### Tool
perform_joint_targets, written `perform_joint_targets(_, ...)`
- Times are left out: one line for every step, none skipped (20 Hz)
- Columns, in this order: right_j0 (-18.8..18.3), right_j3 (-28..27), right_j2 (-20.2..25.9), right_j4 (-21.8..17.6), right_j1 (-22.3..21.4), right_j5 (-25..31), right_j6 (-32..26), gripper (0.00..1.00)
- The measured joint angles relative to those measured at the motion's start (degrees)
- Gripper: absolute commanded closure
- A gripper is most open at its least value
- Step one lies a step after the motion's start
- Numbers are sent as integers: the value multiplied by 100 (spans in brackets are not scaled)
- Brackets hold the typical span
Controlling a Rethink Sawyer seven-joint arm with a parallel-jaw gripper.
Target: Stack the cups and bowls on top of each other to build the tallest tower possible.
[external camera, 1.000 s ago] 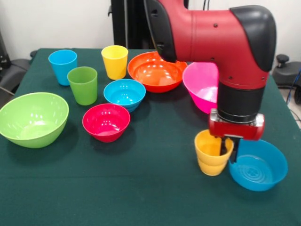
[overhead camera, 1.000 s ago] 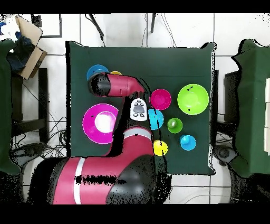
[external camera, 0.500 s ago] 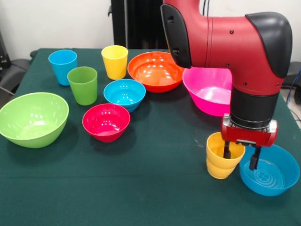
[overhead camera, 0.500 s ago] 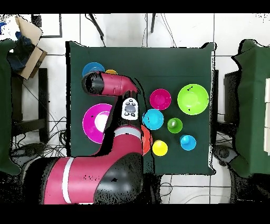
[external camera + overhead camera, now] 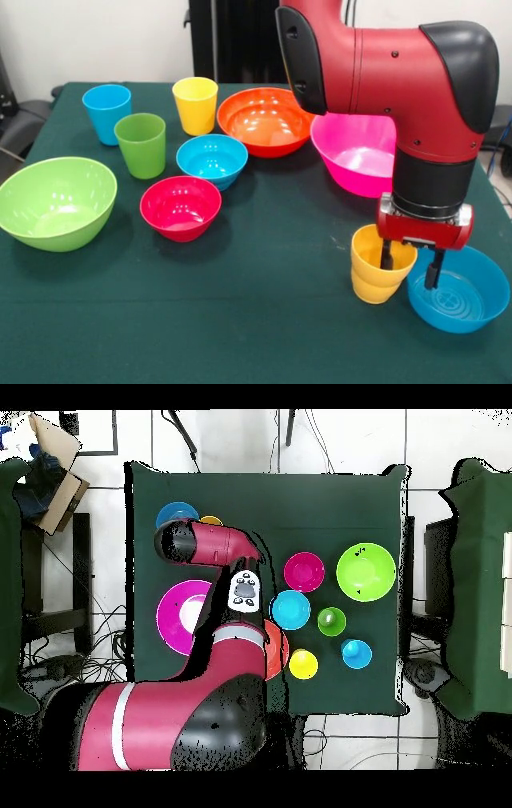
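The end effector (image 5: 410, 268) stands with its fingers apart, one finger inside the squat yellow-orange cup (image 5: 378, 264) and the other inside the small blue bowl (image 5: 458, 290) touching it. Beside this cup, farther back on the table (image 5: 264, 320), is the pink bowl (image 5: 356, 152). All cups and bowls look empty; none is stacked.

Green-clothed table (image 5: 264, 320), four cups (image 5: 141, 144), six bowls (image 5: 56, 200) scattered, unstacked

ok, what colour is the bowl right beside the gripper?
Blue: the small blue bowl by the gripper, clearest in the front view.
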Motion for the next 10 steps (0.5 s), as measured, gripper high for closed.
perform_joint_targets(6,0,-5,12,1,0,0,0)
perform_joint_targets(14,1,-11,27,2,0,0,0)
perform_joint_targets(19,3,-13,42,1,0,0,0)
perform_joint_targets(21,5,-14,55,0,0,1,0)
perform_joint_targets(21,5,-14,63,0,0,1,0)
perform_joint_targets(21,5,-15,69,-1,0,1,0)
perform_joint_targets(21,6,-18,75,-2,0,1,0)
perform_joint_targets(21,6,-18,79,-1,0,1,0)
perform_joint_targets(21,5,-20,82,-1,0,1,0)
perform_joint_targets(21,7,-21,82,-2,0,1,0)
